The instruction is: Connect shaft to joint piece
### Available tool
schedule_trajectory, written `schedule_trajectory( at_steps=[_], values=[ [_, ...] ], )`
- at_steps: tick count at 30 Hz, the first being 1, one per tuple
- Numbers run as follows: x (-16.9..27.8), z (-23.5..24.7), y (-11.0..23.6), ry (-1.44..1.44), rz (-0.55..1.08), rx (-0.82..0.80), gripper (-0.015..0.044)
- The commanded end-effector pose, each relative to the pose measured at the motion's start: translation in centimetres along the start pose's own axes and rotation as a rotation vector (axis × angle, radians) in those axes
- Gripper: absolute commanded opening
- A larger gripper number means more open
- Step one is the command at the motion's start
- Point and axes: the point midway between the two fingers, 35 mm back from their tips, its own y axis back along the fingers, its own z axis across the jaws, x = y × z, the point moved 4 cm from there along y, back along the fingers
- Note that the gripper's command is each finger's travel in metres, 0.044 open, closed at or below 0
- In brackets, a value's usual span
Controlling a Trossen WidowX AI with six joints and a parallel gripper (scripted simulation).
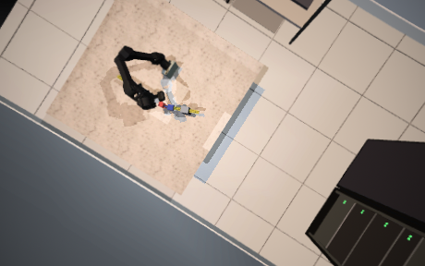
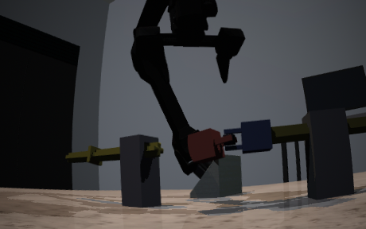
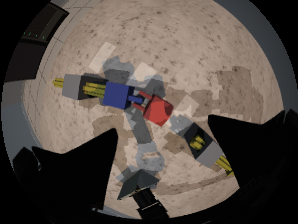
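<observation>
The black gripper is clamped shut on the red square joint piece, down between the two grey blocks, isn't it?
Not quite. The black gripper is open, holds nothing, and hangs high above the red square joint piece, touching nothing, as the exterior view shows. The joint piece does sit low between the two grey blocks, beside the blue piece.

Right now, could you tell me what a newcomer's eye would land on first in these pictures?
The red joint piece and the blue piece beside it, mid-scene between two dark blocks. Above them the black arm's open gripper hangs empty, touching nothing.
</observation>
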Motion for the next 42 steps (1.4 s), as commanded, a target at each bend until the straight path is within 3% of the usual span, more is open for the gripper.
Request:
schedule_trajectory(
  at_steps=[1,10,16,25,42],
  values=[
    [0.0,0.4,1.7,-0.142,-0.001,0.031,0.044],
    [0.1,0.6,2.6,-0.22,-0.004,0.045,0.044],
    [4.0,-5.2,0.5,-0.195,0.079,0.047,0.044],
    [4.2,-5.4,0.4,-0.199,0.082,0.047,0.044],
    [4.3,-5.6,-0.2,-0.704,0.078,0.043,0.044]
  ],
)
